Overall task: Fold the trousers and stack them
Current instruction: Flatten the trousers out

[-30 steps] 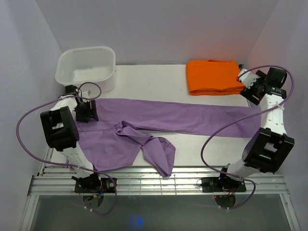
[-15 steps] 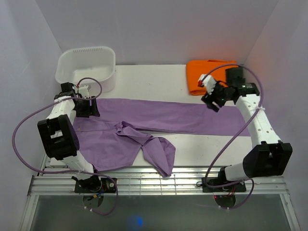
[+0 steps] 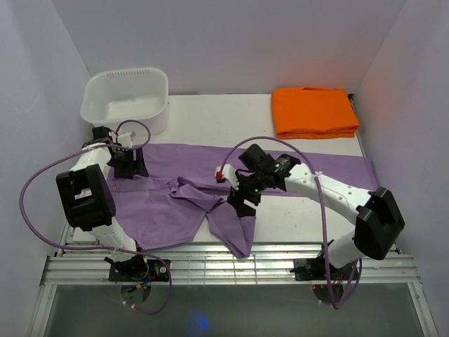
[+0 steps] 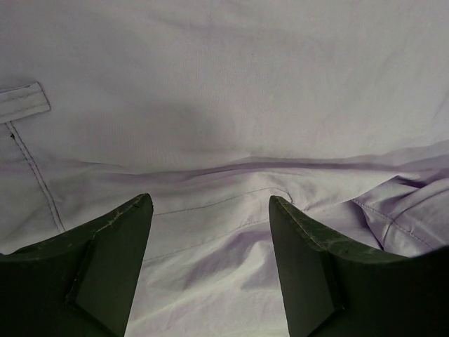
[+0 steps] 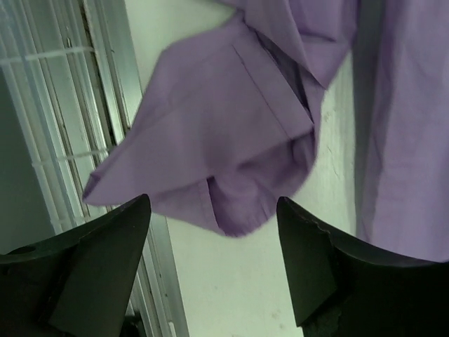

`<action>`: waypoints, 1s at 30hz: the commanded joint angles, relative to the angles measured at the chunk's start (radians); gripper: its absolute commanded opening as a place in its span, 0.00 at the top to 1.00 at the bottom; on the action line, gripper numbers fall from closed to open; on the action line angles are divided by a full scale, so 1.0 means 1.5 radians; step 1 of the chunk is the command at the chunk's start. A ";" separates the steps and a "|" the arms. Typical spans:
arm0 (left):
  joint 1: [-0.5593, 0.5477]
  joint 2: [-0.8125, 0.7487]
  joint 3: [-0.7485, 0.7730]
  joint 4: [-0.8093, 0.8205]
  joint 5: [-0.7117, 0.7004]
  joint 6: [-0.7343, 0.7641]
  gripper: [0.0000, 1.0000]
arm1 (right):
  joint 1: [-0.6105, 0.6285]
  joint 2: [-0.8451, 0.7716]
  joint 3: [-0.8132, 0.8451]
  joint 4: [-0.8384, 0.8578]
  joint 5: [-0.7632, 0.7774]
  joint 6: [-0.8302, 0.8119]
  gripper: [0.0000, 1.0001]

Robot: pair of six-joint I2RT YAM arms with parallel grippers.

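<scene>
"Down at the near edge, see that? The right gripper [image 3: 240, 202] was off in the far corner a second ago. Now it has swung across and hangs over the crumpled leg [image 3: 235, 225]."

"Got hold of it?"

"No. Its jaws are spread wide with nothing between them, and the cloth lies below, not pinched. I'd say it's lining up to pick that leg up and straighten it, so the folding proper hasn't begun."

"And the other one?"

"The left gripper [image 3: 130, 168] has barely shifted. It is open too, fingers either side of a soft ridge near the waist, low over the cloth. I can't tell if they touch."

"How do the trousers [image 3: 175, 217] look?"

"Lilac, soft, spread across the table [image 3: 210, 116]. The seat lies broad on the left. The near leg is doubled back on itself in a heap, its corner reaching the slatted rail [image 3: 231, 267]. The straight leg [image 3: 309, 175] runs flat to the right edge."

"Behind that?"

"The folded orange cloth [image 3: 312, 112] at the far right, I'd guess where the stack goes, and a white tub [image 3: 126, 98] at the far left."
</scene>
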 commanded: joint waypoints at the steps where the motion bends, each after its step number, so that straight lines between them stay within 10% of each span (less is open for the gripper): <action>1: 0.003 -0.009 -0.009 0.010 0.001 -0.011 0.22 | 0.063 0.056 0.004 0.094 0.025 0.104 0.21; 10: 0.003 -0.026 -0.027 0.016 0.008 -0.027 0.21 | 0.073 0.262 0.100 0.116 0.170 0.190 0.28; 12: 0.003 -0.025 -0.032 0.028 -0.004 -0.033 0.21 | 0.074 0.278 0.101 0.118 0.178 0.192 0.41; 15: 0.003 -0.014 -0.039 0.038 -0.022 -0.039 0.26 | 0.073 0.271 0.096 0.106 0.193 0.184 0.91; 23: 0.011 0.047 -0.044 0.046 -0.083 -0.047 0.96 | -0.059 -0.026 -0.011 0.071 0.172 0.081 0.92; 30: 0.041 0.058 -0.021 0.045 -0.130 -0.046 1.00 | -0.299 -0.242 -0.103 0.011 0.180 -0.119 0.92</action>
